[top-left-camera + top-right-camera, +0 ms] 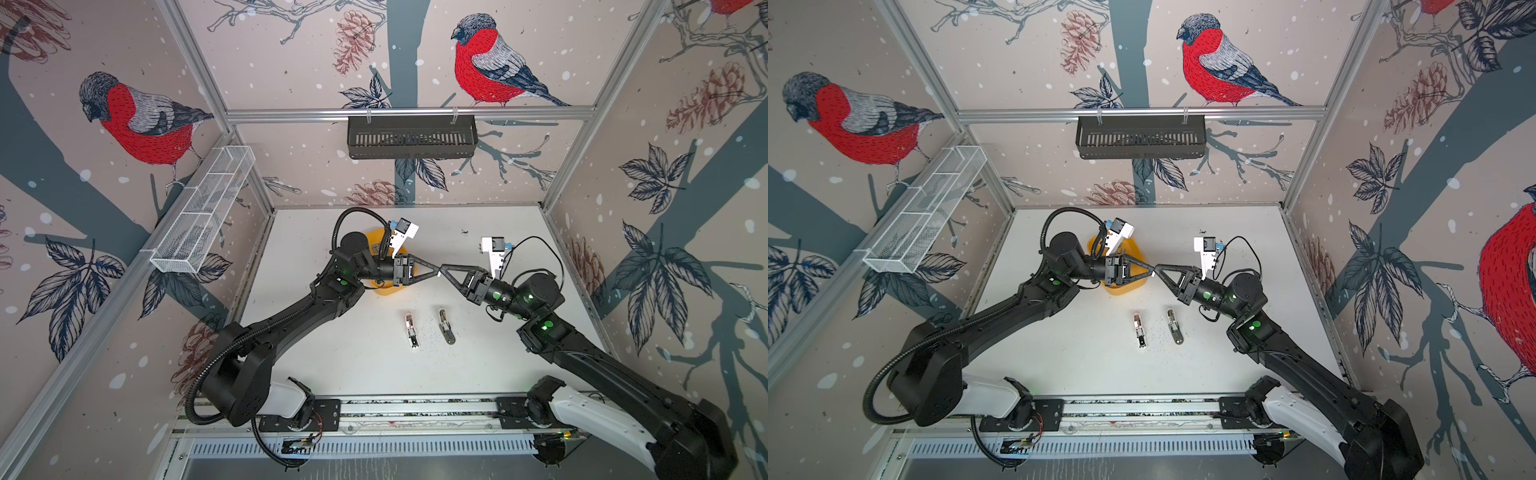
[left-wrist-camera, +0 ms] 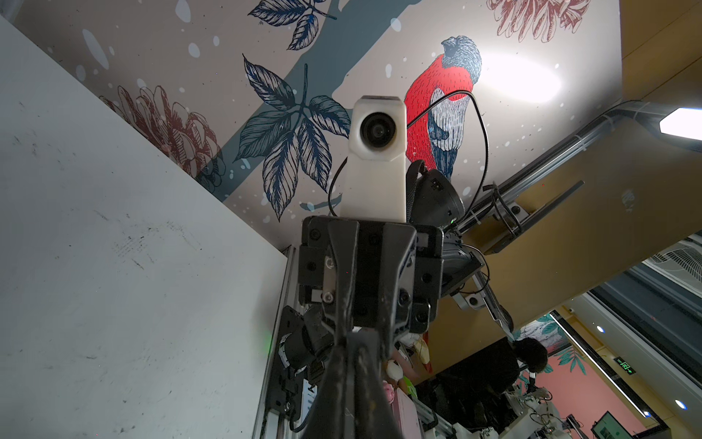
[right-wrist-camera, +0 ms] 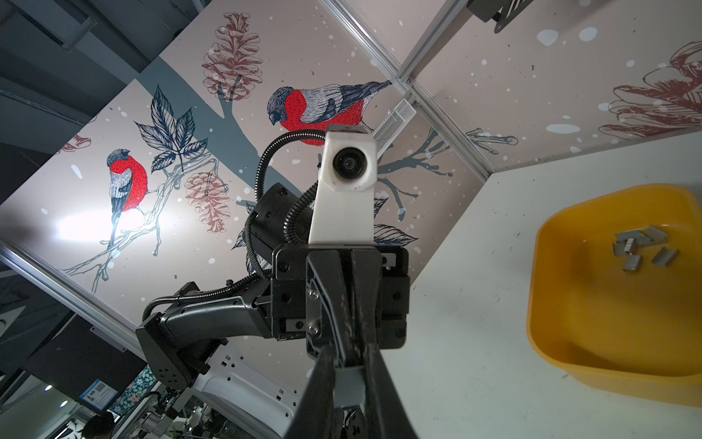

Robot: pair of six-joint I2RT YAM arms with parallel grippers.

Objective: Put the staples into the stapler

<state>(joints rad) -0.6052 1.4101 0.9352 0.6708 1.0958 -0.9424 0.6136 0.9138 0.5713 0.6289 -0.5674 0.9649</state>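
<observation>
My left gripper (image 1: 435,269) and right gripper (image 1: 444,269) meet tip to tip above the middle of the table. In the right wrist view my right gripper (image 3: 349,365) is shut on a pale grey staple strip (image 3: 347,380). The left gripper (image 2: 351,342) is shut, its tips against that strip; whether it pinches the strip I cannot tell. More staples (image 3: 638,249) lie in a yellow tray (image 3: 607,342), mostly hidden behind the left wrist in both top views. Two mini staplers lie nearer the front: a whitish-pink stapler (image 1: 411,330) and a grey stapler (image 1: 445,326).
Small dark specks are scattered on the table (image 1: 353,353) around the staplers. A black basket (image 1: 411,137) hangs on the back wall and a white wire basket (image 1: 203,212) on the left wall. The arms' mounting rail (image 1: 415,407) runs along the front edge.
</observation>
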